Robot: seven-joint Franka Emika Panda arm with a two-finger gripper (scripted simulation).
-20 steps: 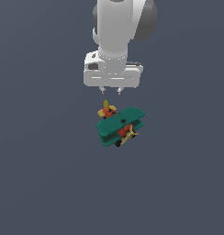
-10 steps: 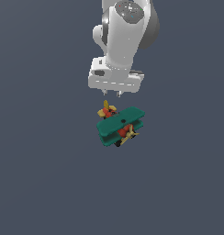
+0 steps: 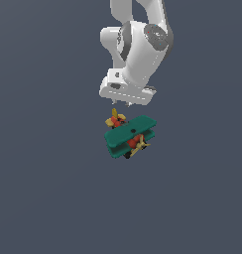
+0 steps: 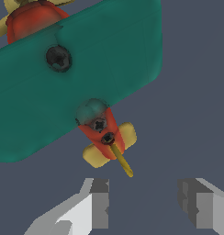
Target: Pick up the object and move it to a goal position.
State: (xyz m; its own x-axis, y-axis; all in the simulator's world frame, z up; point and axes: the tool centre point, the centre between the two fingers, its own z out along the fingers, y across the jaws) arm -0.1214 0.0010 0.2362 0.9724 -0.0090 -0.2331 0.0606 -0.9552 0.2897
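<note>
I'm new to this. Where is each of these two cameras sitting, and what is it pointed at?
Exterior view: off the arm, looking down at the toy biplane on the grey floor; the white arm and its gripper show above it.
Wrist view: on the wrist, looking down past two grey fingers at the plane's teal wing.
Shared: the biplane and the floor.

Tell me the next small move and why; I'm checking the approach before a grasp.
Probably shift the gripper sideways over the toy biplane before descending: its fingers are open with only bare floor between them, and the plane sits off to one side.
</note>
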